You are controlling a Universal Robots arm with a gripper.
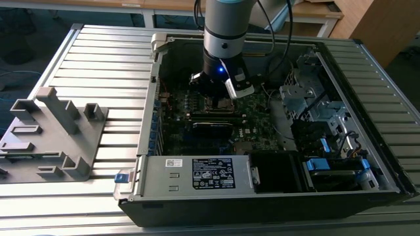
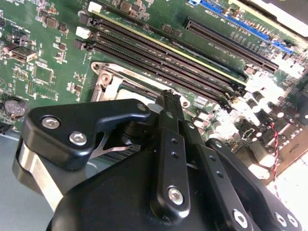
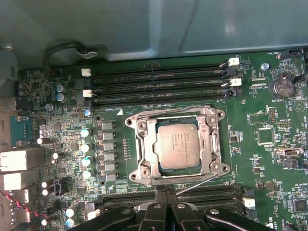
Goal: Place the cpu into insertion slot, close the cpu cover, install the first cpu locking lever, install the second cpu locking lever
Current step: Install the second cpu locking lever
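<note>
Inside the case: the open computer case (image 1: pixel 371 69) lies on its side on the ribbed metal table (image 1: pixel 98 59), and the arm reaches straight down into it over the motherboard (image 3: pixel 269 159).
Claw: in both wrist views the claw (image 3: pixel 166 191) (image 2: pixel 168 96) has its fingers pressed together with nothing seen between them. Its tip sits at the socket's edge, on the side facing the nearer memory slots (image 3: pixel 207 195).
Cpu: the cpu (image 3: pixel 177 143) lies flat and square in the insertion slot (image 3: pixel 156 144), its grey top showing.
Cpu cover: the cpu cover (image 3: pixel 213 144) is folded down over the chip, framing it on all four sides through its window.
Levers: one thin wire lever (image 3: pixel 197 185) angles out from the socket's near edge beside the claw tip. Another wire (image 3: pixel 168 108) runs along the far edge, close against the frame.
Edges: a row of capacitors (image 3: pixel 86 147) stands just beside one flank of the socket. The farther memory slots (image 3: pixel 159 82) run along its far edge, with the grey case wall (image 3: pixel 144 29) beyond them.
Open room: the board beside the socket's other flank carries only low parts.
Outside: a grey plastic fixture (image 1: pixel 52 132) rests on the table, well apart from the case, at the exterior view's left.
</note>
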